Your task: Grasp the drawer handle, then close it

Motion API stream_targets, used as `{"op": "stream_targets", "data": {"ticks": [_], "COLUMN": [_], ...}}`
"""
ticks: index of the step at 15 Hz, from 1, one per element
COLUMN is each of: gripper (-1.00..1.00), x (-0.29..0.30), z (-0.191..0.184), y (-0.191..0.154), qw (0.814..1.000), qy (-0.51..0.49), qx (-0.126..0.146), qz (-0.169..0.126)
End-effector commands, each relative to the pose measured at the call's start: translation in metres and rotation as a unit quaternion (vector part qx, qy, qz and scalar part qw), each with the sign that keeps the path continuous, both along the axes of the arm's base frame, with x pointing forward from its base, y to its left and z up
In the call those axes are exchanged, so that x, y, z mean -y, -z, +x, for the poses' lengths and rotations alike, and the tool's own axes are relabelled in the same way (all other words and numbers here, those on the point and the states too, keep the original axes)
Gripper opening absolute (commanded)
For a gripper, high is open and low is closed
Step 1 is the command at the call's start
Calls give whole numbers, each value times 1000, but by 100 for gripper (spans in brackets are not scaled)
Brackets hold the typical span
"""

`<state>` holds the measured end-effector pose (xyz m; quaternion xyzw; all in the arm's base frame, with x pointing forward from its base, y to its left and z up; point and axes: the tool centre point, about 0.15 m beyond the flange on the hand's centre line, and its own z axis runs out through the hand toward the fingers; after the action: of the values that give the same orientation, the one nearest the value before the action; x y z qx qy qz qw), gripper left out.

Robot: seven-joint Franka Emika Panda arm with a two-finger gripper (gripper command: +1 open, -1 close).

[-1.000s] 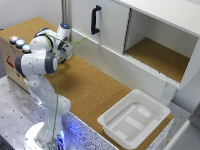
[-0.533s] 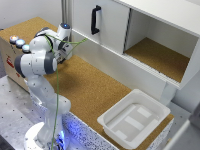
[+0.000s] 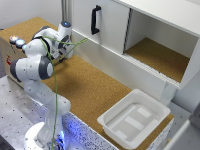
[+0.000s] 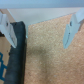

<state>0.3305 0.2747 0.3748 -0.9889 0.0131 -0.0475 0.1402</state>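
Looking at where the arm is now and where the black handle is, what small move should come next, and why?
Probably a move toward the exterior view's right and upward, bringing the pincer closer to the black handle. The pincer hangs well above the cork surface, well apart from the handle, and the wrist view shows its fingers spread with nothing between them, so approach comes before any grasp.
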Motion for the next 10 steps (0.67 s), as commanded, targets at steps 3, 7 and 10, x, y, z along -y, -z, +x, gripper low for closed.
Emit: {"op": "stream_targets", "data": {"ticks": [3, 7, 10], "gripper": [100, 100, 100], "x": [38, 43, 51], "z": [19, 51, 76], "y": [-55, -93, -137], "qw": [997, 995, 991], "qy": [-19, -58, -63], "qx": [0, 5, 23], "qz": [-69, -82, -113]}}
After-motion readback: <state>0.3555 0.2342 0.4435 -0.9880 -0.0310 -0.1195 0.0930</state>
